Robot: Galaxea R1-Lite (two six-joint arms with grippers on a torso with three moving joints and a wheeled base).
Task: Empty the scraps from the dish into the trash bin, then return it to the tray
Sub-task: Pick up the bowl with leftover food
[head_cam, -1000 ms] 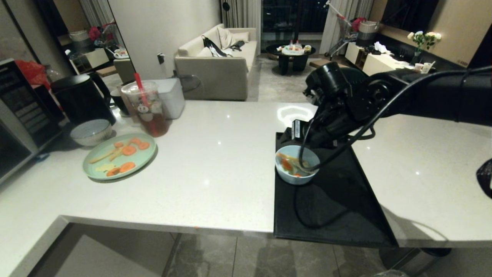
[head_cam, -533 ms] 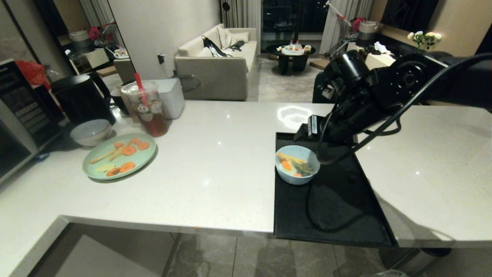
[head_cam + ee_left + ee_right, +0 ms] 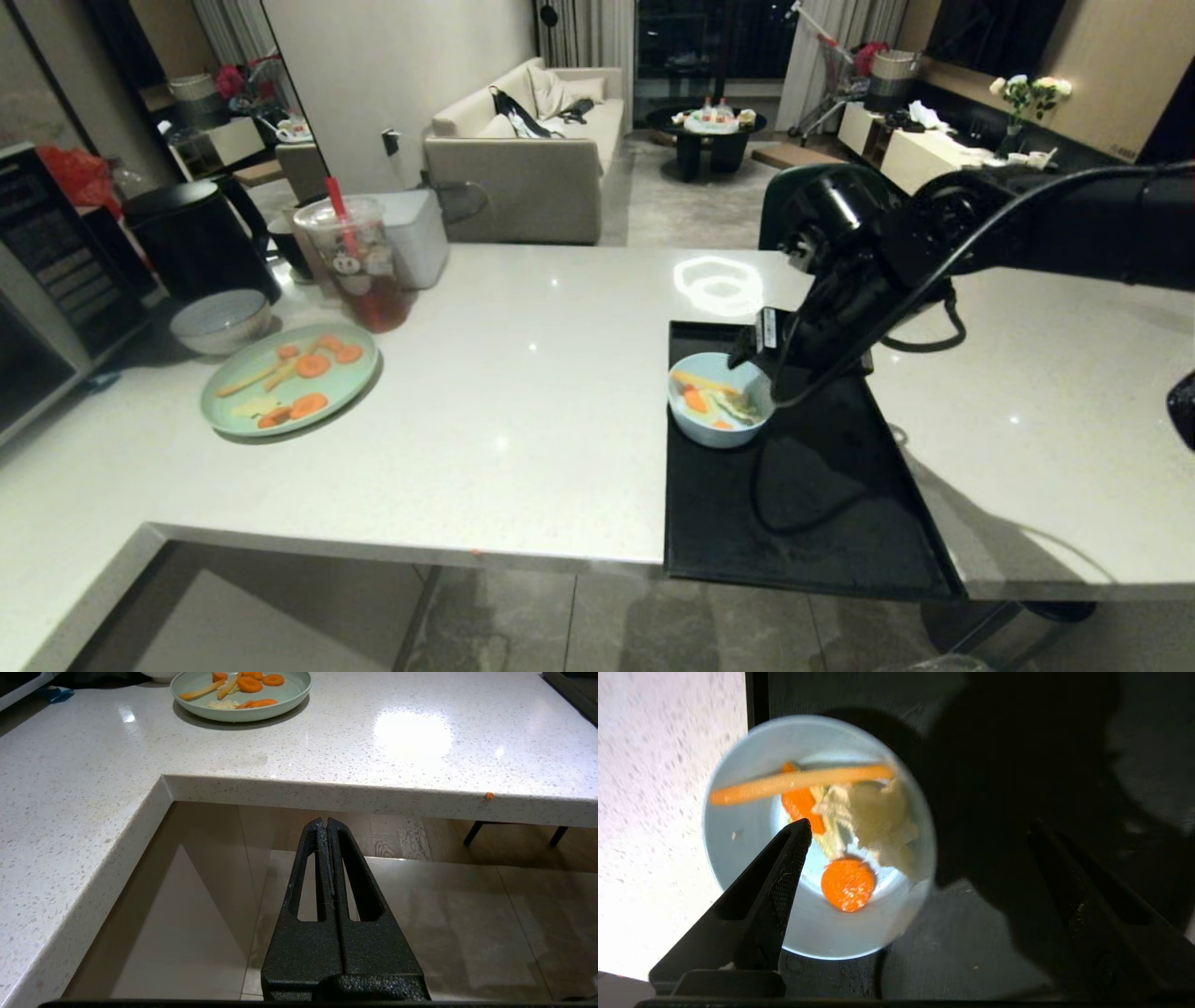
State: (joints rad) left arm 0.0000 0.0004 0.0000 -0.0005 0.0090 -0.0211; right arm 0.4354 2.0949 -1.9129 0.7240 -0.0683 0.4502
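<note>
Right gripper (image 3: 920, 826), spread wide over dish (image 3: 738, 830) of scraps (image 3: 847, 884) on tray (image 3: 840, 523); one fingertip hidden in head view by arm.

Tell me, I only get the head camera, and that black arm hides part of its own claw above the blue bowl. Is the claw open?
Observer: Yes. The right wrist view shows the right gripper open, one finger over the inside of the dish, the other over the tray.
Operator: What's in the bowl?
Observer: The scraps: a round carrot slice, a long orange strip and pale pieces.
Operator: And the other arm?
Observer: The left gripper is shut, parked below the counter edge, over the floor.
</note>
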